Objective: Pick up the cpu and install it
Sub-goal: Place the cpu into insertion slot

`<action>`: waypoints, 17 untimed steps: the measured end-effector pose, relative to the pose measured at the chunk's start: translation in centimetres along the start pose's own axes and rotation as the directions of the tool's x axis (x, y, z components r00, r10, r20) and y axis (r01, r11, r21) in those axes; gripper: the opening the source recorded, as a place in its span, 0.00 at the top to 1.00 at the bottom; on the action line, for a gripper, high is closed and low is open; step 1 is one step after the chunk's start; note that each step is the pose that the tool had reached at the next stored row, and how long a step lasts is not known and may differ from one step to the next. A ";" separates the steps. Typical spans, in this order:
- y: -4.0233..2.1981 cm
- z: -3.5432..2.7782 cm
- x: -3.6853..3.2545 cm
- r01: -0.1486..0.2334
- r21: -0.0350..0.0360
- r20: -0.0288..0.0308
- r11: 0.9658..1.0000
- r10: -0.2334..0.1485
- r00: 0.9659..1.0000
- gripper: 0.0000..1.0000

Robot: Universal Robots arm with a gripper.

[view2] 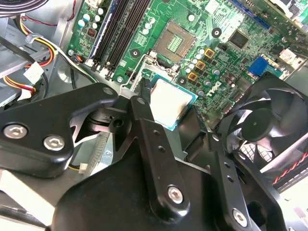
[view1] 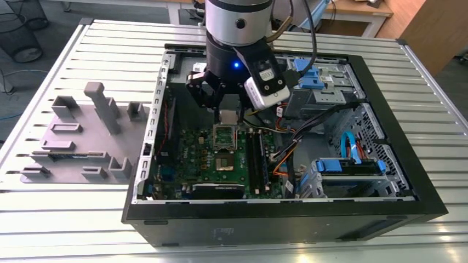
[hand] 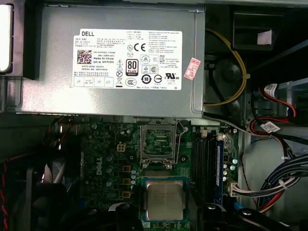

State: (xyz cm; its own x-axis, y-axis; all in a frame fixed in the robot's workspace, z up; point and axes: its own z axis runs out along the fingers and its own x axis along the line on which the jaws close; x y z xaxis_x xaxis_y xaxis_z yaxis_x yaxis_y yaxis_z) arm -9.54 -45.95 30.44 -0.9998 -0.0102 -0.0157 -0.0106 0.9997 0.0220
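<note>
My gripper [view1: 228,111] hangs inside the open computer case, shut on the cpu [view1: 228,116], a small square chip with a silver-grey top. The chip is held flat a little above the green motherboard [view1: 192,159]. In both wrist views the cpu [view2: 171,103] [hand: 165,199] sits between black fingers [view2: 143,103] on two opposite sides. The open socket [hand: 156,139] with its silver frame lies just beyond the chip; the socket [view1: 224,138] [view2: 177,42] holds nothing.
A grey power supply [hand: 110,57] borders the board past the socket. Memory slots [hand: 207,159] and cable bundles [hand: 269,183] lie to one side, a black fan [view2: 269,125] to the other. Grey fixture blocks [view1: 87,137] stand outside the case at the exterior view's left.
</note>
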 end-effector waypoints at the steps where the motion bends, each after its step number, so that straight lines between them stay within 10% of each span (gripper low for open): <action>1: 0.00 0.02 0.00 0.000 0.000 0.000 1.000 0.000 1.000 0.53; 17: -0.03 1.47 0.02 0.000 0.000 0.000 1.000 0.000 1.000 0.53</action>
State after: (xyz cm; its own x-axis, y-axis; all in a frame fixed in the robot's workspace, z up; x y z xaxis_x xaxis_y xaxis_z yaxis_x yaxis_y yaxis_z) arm -9.54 -45.95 28.97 -0.9998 -0.0103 -0.0158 -0.0106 0.9997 0.0222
